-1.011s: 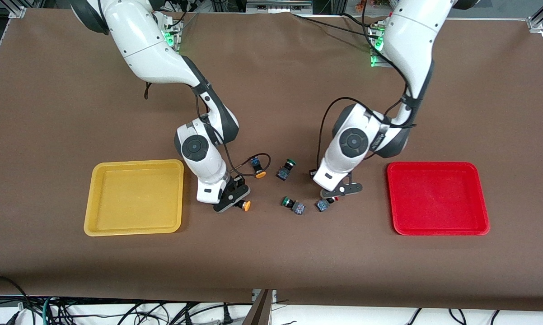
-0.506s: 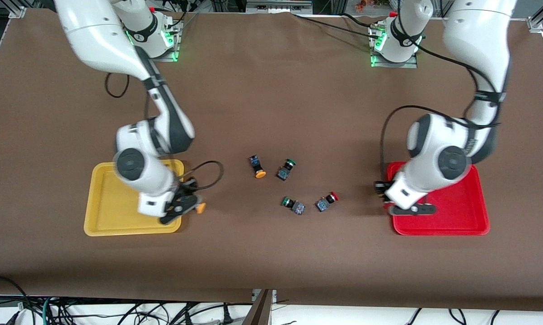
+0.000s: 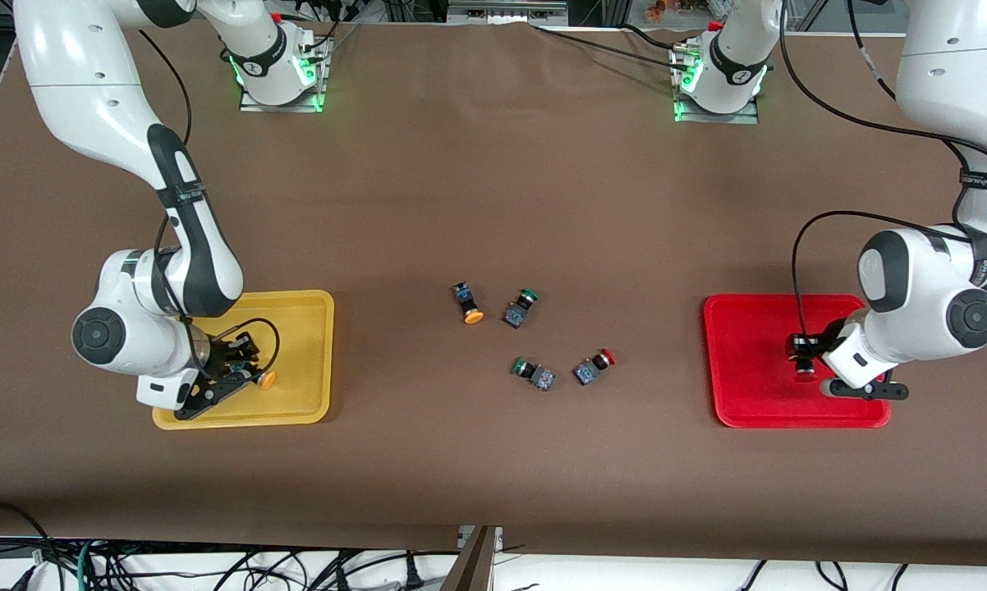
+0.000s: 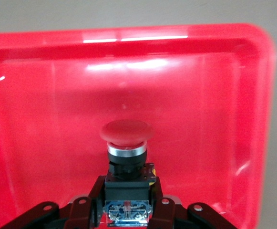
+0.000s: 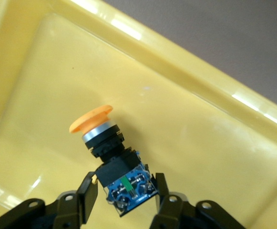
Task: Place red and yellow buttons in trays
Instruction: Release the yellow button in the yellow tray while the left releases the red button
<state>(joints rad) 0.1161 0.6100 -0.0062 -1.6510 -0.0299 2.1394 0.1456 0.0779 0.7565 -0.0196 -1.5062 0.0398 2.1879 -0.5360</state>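
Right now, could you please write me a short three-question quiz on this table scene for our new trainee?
1. True or false: the left pincer is shut on a red-capped button over the red tray.
2. How many buttons lie on the table between the two trays?
3. Which does the right pincer hold over the yellow tray: A) a green-capped button, B) a yellow-capped button, C) nothing?

Key
1. True.
2. Four: one yellow-capped, one red-capped, two green-capped.
3. B.
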